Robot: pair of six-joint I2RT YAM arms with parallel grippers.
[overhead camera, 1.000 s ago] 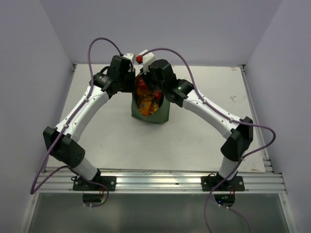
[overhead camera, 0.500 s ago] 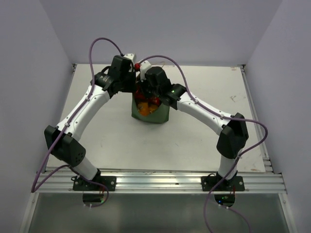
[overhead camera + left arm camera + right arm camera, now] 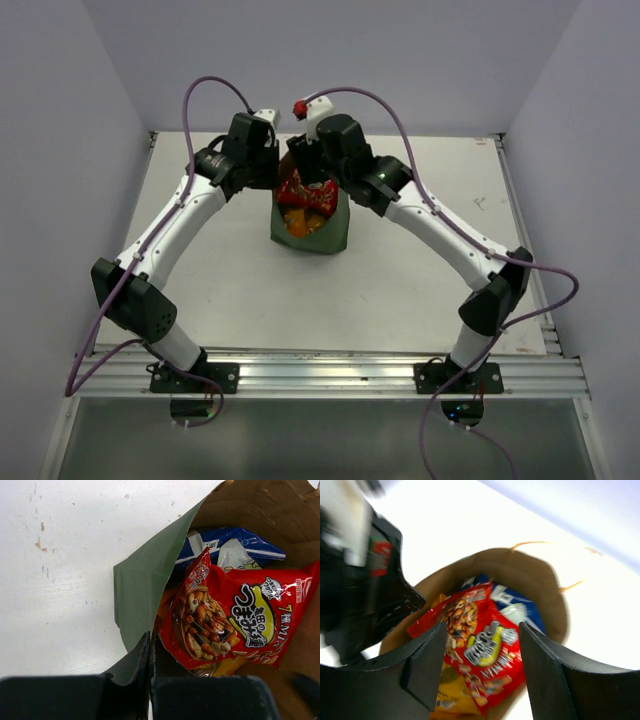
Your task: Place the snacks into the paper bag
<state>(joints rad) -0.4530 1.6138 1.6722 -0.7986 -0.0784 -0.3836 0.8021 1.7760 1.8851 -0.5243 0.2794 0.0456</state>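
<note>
The paper bag (image 3: 318, 240) stands with its green rim pinched between the closed fingers of the left gripper (image 3: 151, 652), as it did a second ago. Just beyond those fingers the red snack packet (image 3: 235, 620) lies on top inside, over the blue Doritos bag (image 3: 240, 545). The right gripper (image 3: 482, 630), earlier shut and down in the bag's mouth, now hovers above it with its fingers spread. The red packet lies below and between them, untouched.

The left arm (image 3: 175, 225) and the right arm (image 3: 440, 235) are built from white tubular links joined by black joint housings, are each fed by a purple cable (image 3: 186, 110), are fitted with matte black fingers (image 3: 427, 667), and are bolted down on black base plates (image 3: 195, 378).
</note>
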